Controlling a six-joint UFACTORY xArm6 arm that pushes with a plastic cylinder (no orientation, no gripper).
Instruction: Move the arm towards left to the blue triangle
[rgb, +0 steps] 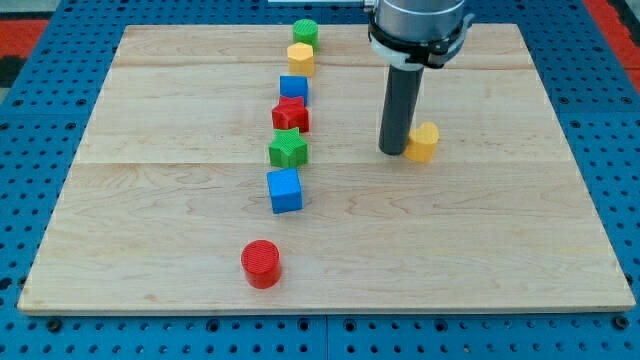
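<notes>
Right of the block column, my tip (392, 151) touches and half hides a yellow block (424, 142); the end effector is a plain rod.

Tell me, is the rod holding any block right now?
Nothing is held. My tip just rests on the board beside the yellow block, at its left in the view.

A line of blocks (290, 120) runs down the board (480, 230) left of centre (cylinder (261, 264) lowest, apart). My tip (392, 151) stands well to their right, another block (423, 142) touching its right side.
</notes>
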